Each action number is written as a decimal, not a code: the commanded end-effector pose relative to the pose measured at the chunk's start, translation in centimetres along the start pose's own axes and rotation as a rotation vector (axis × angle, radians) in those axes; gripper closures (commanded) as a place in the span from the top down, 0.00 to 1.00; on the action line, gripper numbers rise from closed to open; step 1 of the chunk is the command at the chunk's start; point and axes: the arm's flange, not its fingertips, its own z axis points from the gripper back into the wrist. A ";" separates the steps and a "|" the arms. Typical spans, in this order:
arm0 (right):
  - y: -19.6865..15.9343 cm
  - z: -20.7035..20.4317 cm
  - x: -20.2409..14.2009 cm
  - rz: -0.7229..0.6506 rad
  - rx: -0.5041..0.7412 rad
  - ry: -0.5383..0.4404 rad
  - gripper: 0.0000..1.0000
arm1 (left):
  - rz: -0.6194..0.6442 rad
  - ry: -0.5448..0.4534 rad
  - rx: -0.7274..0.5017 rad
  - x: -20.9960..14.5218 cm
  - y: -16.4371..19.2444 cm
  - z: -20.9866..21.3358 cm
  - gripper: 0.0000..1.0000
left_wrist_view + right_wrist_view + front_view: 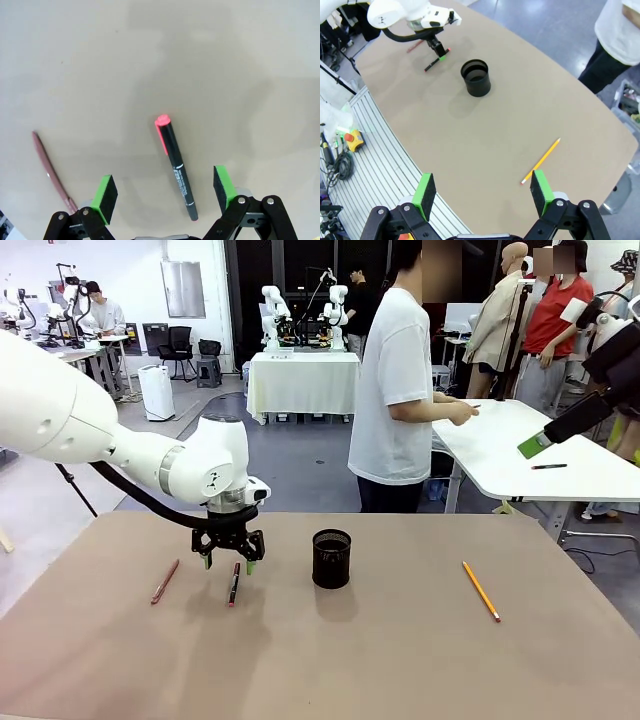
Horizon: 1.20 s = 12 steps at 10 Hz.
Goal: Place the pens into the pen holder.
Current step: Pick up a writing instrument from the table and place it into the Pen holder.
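Note:
A black pen with red ends [234,583] [176,165] [436,60] lies on the tan table, left of the black mesh pen holder [331,558] [476,77], which stands upright mid-table. My left gripper [229,558] [165,195] hangs open just above this pen, its green pads to either side of it. A slim pinkish-red pen [165,581] [50,171] lies further left. An orange-yellow pencil [481,591] [540,161] rests on the right side of the table. My right gripper [482,192] is open, high above the table over the pencil.
A person in a white shirt [398,390] stands beyond the far table edge. A second white table [520,455] with a pen on it sits behind at the right. The tan table [400,660] has free room in front of the holder.

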 end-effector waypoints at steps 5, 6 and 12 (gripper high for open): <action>0.1 0.0 0.1 -0.006 0.011 -0.005 1.00 | 0.048 -0.009 -0.008 0.3 -0.4 0.2 1.00; 0.1 0.0 0.1 -0.006 0.011 -0.005 1.00 | 0.062 0.015 -0.001 0.5 0.2 -0.5 1.00; 0.1 0.0 0.1 -0.006 0.011 -0.005 1.00 | 0.098 0.016 -0.040 2.0 -0.3 -1.9 0.40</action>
